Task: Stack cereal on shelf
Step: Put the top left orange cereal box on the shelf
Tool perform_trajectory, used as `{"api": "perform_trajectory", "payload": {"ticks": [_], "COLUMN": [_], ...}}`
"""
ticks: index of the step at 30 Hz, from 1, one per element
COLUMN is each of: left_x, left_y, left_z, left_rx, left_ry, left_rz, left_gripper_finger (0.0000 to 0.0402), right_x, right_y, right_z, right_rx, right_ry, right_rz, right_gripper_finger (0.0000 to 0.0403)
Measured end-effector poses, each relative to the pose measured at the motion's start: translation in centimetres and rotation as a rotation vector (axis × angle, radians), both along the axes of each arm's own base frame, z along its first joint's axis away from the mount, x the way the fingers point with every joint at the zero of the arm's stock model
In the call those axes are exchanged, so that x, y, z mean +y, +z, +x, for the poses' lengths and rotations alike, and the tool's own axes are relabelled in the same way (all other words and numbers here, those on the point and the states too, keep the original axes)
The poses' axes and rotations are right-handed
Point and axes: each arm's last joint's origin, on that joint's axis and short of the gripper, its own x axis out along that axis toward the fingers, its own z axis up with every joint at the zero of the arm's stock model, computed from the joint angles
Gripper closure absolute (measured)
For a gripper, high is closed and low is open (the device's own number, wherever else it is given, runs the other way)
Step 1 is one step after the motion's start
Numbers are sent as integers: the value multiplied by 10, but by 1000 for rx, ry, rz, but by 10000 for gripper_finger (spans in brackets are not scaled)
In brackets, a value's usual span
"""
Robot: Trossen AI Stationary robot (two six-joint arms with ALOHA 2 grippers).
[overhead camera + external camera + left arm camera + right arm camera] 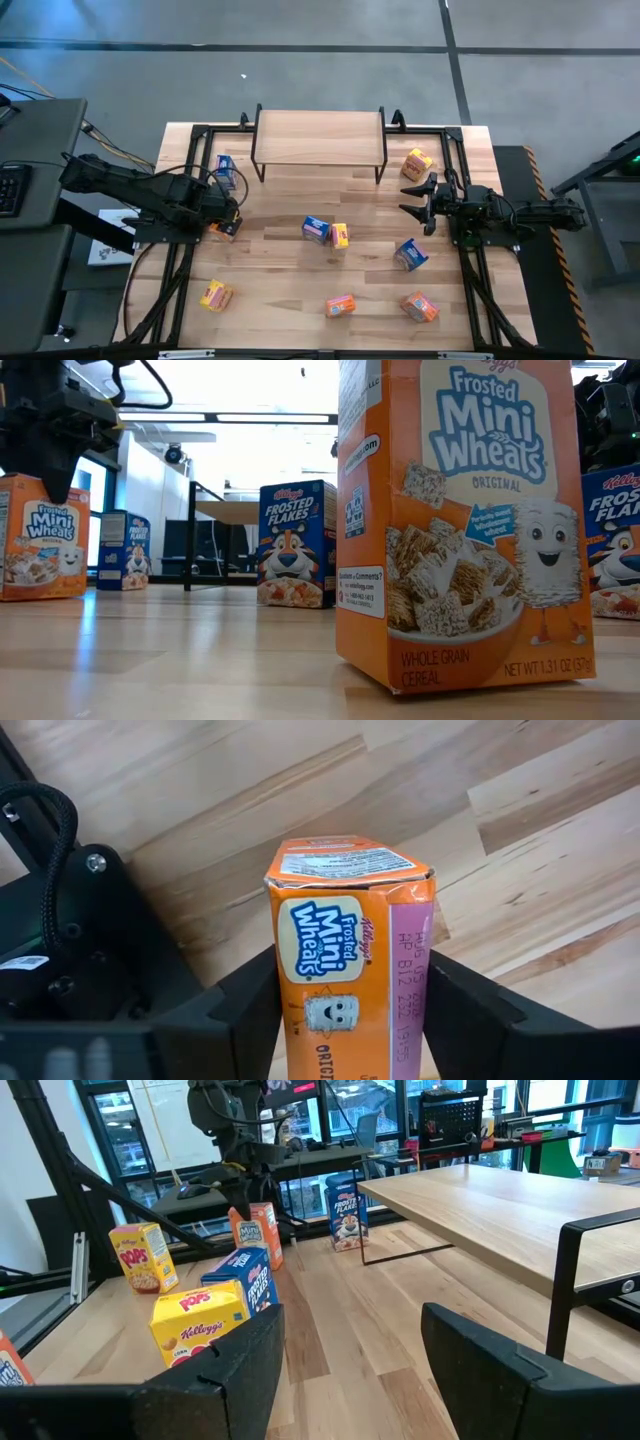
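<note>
The left claw (224,226) sits low over the left side of the surface (290,265), its two dark fingers (255,1005) closed in against the sides of an orange Mini-Wheats box (345,955) — the box stands upright between them, touching both, with its base on the wood as far as the low view shows. In the high view only a corner of that box peeks out from under the claw. Just behind it, toward the shelf, stands a blue Frosted Flakes box (226,170). The shelf (318,136) stands at the far edge of the surface, its light-wood top bare. The right claw (412,197) hovers at the right side, jaws partly apart and holding nothing; a yellow box (417,163) lies just beyond it near the shelf's right leg, and a blue box (410,254) lies nearer the front. Mid-surface, a blue box (315,229) and a yellow-and-pink box (339,235) stand side by side, touching or nearly so. Along the front edge sit three more — a yellow one (215,295) at the left, an orange one (340,305) in the middle and another orange one (420,306) at the right, all well apart from each other.
</note>
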Motion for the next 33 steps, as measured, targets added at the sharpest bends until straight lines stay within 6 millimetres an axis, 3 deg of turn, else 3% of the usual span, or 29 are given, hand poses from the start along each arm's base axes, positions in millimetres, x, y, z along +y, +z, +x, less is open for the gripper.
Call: {"api": "perform_trajectory", "payload": {"ticks": [33], "left_x": [-2], "left_y": [4], "left_z": [11], "left_rx": [-110], "left_ry": [-204], "left_rz": [20], "left_gripper_finger": [246], "right_x": [0], "right_y": [0], "right_z": [0], "right_rx": [0], "right_ry": [0], "right_rz": [0], "right_gripper_finger": [173]}}
